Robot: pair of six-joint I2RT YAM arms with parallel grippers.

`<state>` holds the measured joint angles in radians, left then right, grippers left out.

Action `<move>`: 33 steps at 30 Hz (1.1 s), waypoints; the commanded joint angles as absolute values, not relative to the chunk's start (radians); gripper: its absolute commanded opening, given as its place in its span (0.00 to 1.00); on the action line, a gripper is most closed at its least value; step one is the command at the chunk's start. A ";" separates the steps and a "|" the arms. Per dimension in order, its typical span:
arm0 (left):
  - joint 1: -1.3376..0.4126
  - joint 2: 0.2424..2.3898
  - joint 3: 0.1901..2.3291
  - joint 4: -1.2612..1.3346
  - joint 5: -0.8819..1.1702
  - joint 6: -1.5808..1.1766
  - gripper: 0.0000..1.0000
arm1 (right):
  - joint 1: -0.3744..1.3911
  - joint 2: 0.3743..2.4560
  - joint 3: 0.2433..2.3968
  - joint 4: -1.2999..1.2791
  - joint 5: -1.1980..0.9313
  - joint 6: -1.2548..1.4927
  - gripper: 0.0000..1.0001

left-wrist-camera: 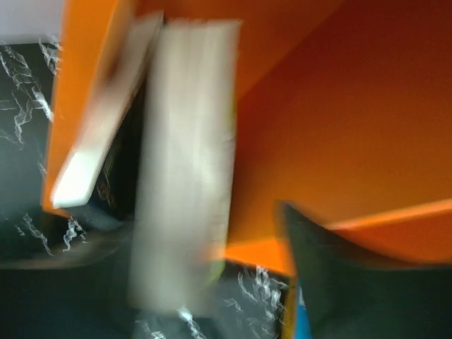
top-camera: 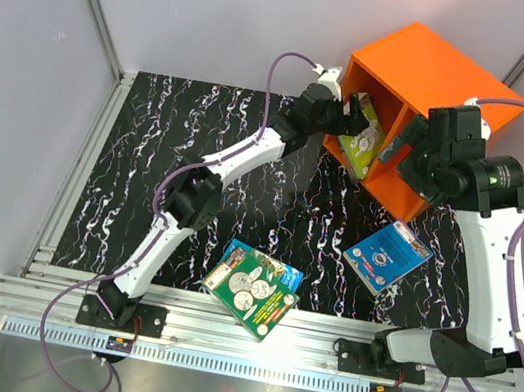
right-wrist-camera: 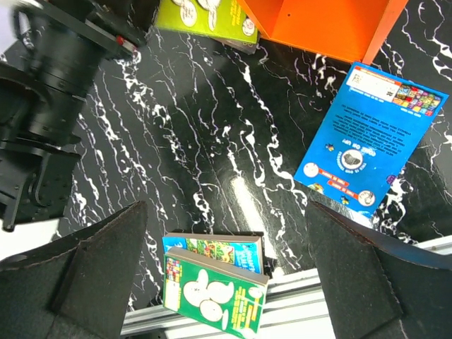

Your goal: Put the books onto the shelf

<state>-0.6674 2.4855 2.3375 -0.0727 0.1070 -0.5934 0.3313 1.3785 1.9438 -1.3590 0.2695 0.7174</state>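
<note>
The orange shelf [top-camera: 420, 77] stands at the back right, its open face toward the table. A light-green book [top-camera: 364, 143] leans in its left compartment, and my left gripper [top-camera: 355, 119] is at that opening. The blurred left wrist view shows this book's pale page edge [left-wrist-camera: 187, 162] between my left gripper's [left-wrist-camera: 191, 236] fingers, with a gap to the right finger [left-wrist-camera: 339, 275]. Another book [left-wrist-camera: 95, 148] leans to its left. A green coin book [top-camera: 249, 298] lies on a blue book [top-camera: 270, 265] near the front. A blue emblem book [top-camera: 386, 256] lies right. My right gripper [right-wrist-camera: 224, 205] hangs open above the table.
The right arm's wrist [top-camera: 451, 158] hovers in front of the shelf's right compartment. The left arm [right-wrist-camera: 49, 85] stretches across the black marbled table [top-camera: 170, 139]. A metal rail [top-camera: 247, 341] runs along the near edge. Grey walls close in the back and sides.
</note>
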 commanded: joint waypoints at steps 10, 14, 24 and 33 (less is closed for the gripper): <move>-0.641 2.376 2.358 -0.051 0.005 -0.601 0.99 | 0.321 1.388 1.902 -1.510 0.232 0.709 1.00; -0.614 2.307 2.326 -0.146 -0.110 -0.583 0.99 | 0.321 1.378 1.876 -1.488 0.219 0.713 1.00; -0.488 2.063 2.114 -0.173 -0.175 -0.666 0.98 | 0.319 1.330 1.775 -1.419 0.173 0.729 1.00; -0.558 2.029 1.853 -0.165 0.066 -0.785 0.23 | 0.319 1.285 1.692 -1.335 0.126 0.747 0.25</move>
<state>-0.4911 1.9991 1.8969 -0.1608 -0.0334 -0.7410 0.3241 1.3025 1.6917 -1.3590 0.1429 0.7353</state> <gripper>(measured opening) 0.300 0.295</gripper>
